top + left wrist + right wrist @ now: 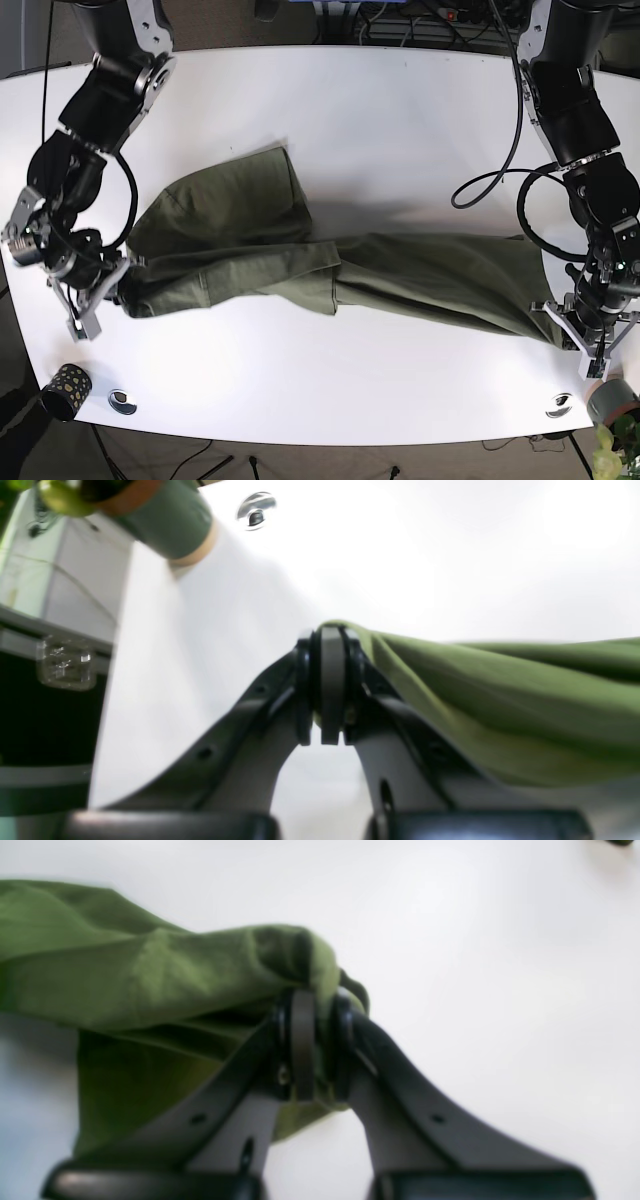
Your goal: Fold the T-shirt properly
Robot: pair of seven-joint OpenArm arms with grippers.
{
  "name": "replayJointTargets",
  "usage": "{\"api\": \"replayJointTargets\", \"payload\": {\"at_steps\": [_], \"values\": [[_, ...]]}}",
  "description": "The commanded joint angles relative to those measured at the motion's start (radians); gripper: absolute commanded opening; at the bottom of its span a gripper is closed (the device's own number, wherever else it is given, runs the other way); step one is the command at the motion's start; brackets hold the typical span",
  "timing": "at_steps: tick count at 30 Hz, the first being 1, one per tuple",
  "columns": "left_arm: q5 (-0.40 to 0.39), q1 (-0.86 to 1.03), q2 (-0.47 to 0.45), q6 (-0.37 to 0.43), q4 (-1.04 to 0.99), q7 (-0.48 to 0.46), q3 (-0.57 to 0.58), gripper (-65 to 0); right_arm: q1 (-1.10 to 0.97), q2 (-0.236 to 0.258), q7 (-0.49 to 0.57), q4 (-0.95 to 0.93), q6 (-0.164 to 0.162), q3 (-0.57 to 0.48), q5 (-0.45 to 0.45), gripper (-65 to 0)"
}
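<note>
An olive-green T-shirt (300, 255) is held stretched above the white table (380, 110), partly bunched in the middle. My left gripper (330, 645) is shut on the shirt's edge (500, 700), which trails to the right in the left wrist view; in the base view this gripper (572, 330) is at the shirt's right end. My right gripper (317, 1005) is shut on a bunched fold of the shirt (150, 975); in the base view it (110, 285) holds the shirt's left end near the table's left front.
A dark patterned cup (65, 388) stands at the front left corner beside a metal grommet (123, 401). Another grommet (559, 404) and a grey-green pot (610, 402) with a plant sit at the front right. Cables hang behind the table.
</note>
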Motion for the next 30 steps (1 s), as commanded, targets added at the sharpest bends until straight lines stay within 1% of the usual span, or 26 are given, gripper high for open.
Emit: {"api": "replayJointTargets", "payload": {"at_steps": [1, 2, 7, 11, 17, 21, 23, 26, 30], "values": [[0.002, -0.085, -0.014, 0.009, -0.024, -0.023, -0.003, -65.0, 0.093, 0.042, 0.050, -0.085, 0.004, -0.049, 0.017, -65.0], [0.002, -0.119, -0.014, 0.013, -0.038, -0.023, -0.003, -65.0, 0.136, 0.052, 0.067, -0.131, 0.004, -0.077, 0.003, -65.0], [0.002, -0.249, -0.017, 0.078, -0.059, -0.022, -0.003, -65.0, 0.323, 0.053, 0.099, -0.245, 0.004, -0.163, -0.074, -65.0], [0.002, -0.352, -0.020, 0.079, -0.061, -0.020, -0.002, -65.0, 0.466, 0.052, 0.107, -0.306, 0.004, -0.209, -0.110, -65.0], [0.003, -0.528, -0.060, 0.079, -0.062, 0.032, -0.002, -64.9, 0.672, 0.058, 0.105, -0.367, 0.004, -0.267, -0.117, -65.0], [0.003, -0.642, -0.097, 0.079, -0.080, 0.035, 0.000, -64.9, 0.805, 0.078, 0.101, -0.377, 0.004, -0.321, -0.107, -65.0], [0.002, -0.714, -0.112, 0.078, -0.103, 0.041, 0.000, -64.9, 0.860, 0.082, 0.073, -0.375, 0.004, -0.348, -0.107, -65.0], [0.002, -0.777, -0.132, 0.076, -0.143, 0.041, 0.000, -64.9, 0.864, 0.082, 0.041, -0.374, 0.004, -0.350, -0.107, -65.0], [0.000, -0.789, -0.135, 0.075, -0.154, 0.041, 0.000, -64.9, 0.864, 0.085, 0.006, -0.369, 0.004, -0.345, -0.107, -65.0]]}}
